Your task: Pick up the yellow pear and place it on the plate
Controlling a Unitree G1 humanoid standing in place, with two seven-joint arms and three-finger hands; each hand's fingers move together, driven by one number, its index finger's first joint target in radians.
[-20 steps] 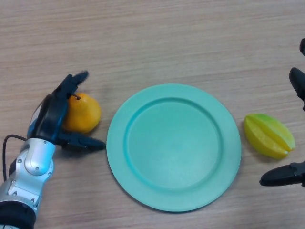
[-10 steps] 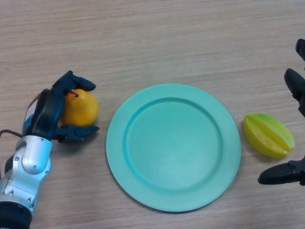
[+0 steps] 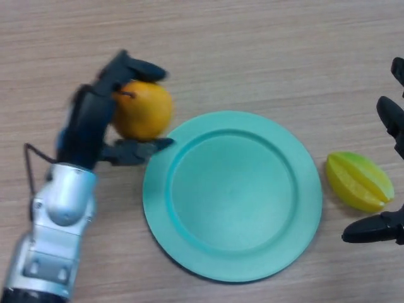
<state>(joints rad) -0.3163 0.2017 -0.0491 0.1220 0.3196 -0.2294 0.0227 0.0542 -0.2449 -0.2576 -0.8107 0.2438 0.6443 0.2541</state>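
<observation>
The yellow pear (image 3: 142,109) is held in the curled left hand (image 3: 95,123), raised at the plate's (image 3: 189,249) left rim. Grasping is judged complete; transfer over the plate and release remain. The right hand (image 3: 385,227) is seen idle, fingers spread.

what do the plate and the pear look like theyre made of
The plate looks like moulded plastic: uniform teal, smooth matte surface, soft sheen along its raised rim. The pear, held by the left hand, seems a plastic or foam replica: even orange-yellow skin, faint gloss, thin dark stem. It could be real.
</observation>
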